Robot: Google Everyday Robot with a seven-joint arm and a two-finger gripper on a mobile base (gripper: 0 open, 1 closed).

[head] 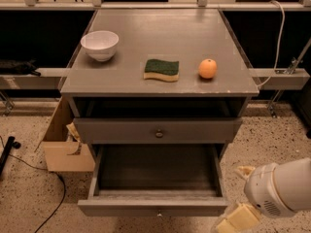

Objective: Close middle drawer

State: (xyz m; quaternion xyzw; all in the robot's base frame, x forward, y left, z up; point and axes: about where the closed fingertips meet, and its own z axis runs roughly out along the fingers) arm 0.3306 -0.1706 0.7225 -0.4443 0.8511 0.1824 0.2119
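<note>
I have the middle drawer (153,207) low in my view, the lower of two grey fronts on the cabinet (160,89); it stands pulled well out toward me, its plain flat front close to the bottom edge, with a tiny pale knob (158,213) at its centre; its shallow grey inside is bare as far as I can see. Above it the upper drawer (158,130) sits nearly flush, with one larger round knob (159,133); a dark gap lies between that front and the cabinet top. The gripper (232,197) hangs at the lower right, just beside the right front corner of the middle drawer and not touching it so far as I can tell; its two pale fingers (244,216) are spread apart and grasp nothing. Counting the top: one white bowl (99,44) at the left, one green-and-yellow sponge (162,69) in the middle, one orange (207,68) to its right, each apart from the others. One cardboard box (62,152) stands on the speckled floor against the cabinet's left side.
</note>
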